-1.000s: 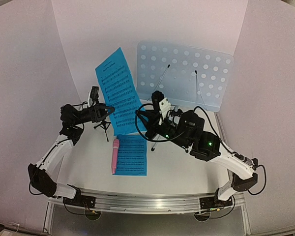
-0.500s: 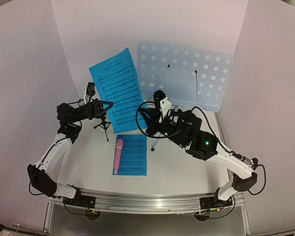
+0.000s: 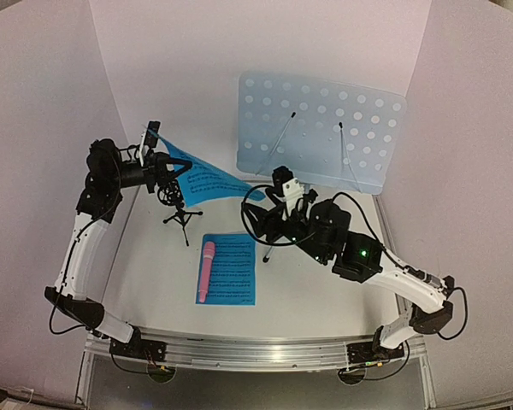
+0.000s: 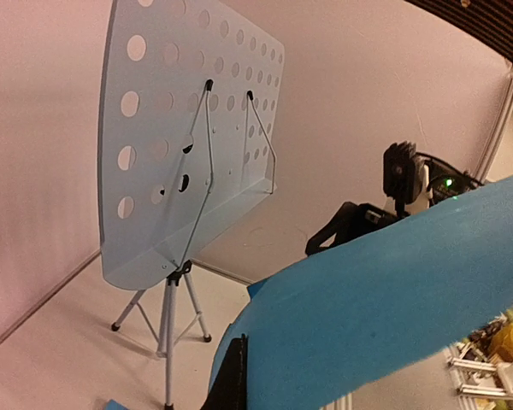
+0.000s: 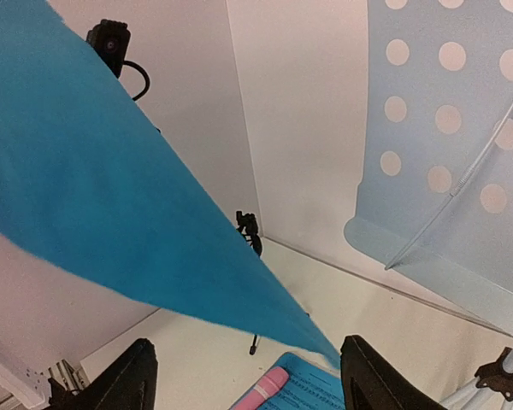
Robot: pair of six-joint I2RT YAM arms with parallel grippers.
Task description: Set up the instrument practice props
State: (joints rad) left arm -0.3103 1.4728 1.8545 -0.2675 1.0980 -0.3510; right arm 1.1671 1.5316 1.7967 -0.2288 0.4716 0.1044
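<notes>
Up went your left arm, swinging back toward the left wall, and the raised sheet (image 3: 207,178) tipped with it. A moment before it had faced the overhead camera. This time it showed as a narrow blue band stretched between your two arms.

Your left gripper (image 3: 169,165) was clamped on the sheet's left end, high above the mic holder (image 3: 179,215). In the left wrist view the paper covered nearly all of that gripper, with only one black finger (image 4: 237,376) peeking out beneath the blue.

Your right gripper (image 5: 248,359) sat at the other end with its jaws spread wide, gripping nothing. The sheet's far corner tapered to a point and ended right beside one of its fingers (image 5: 372,380). Whether the paper touched that finger, you could not tell from the wrist view.

The music stand (image 3: 321,128) stood upright at the back on its tripod (image 4: 167,329), and the raised sheet hung in the air to its left, clear of it.

Down on the table (image 3: 308,295), the second sheet (image 3: 235,272) lay flat in front of the mic holder. The microphone (image 3: 204,272) rested along the second sheet's left edge, well apart from both of your grippers.
</notes>
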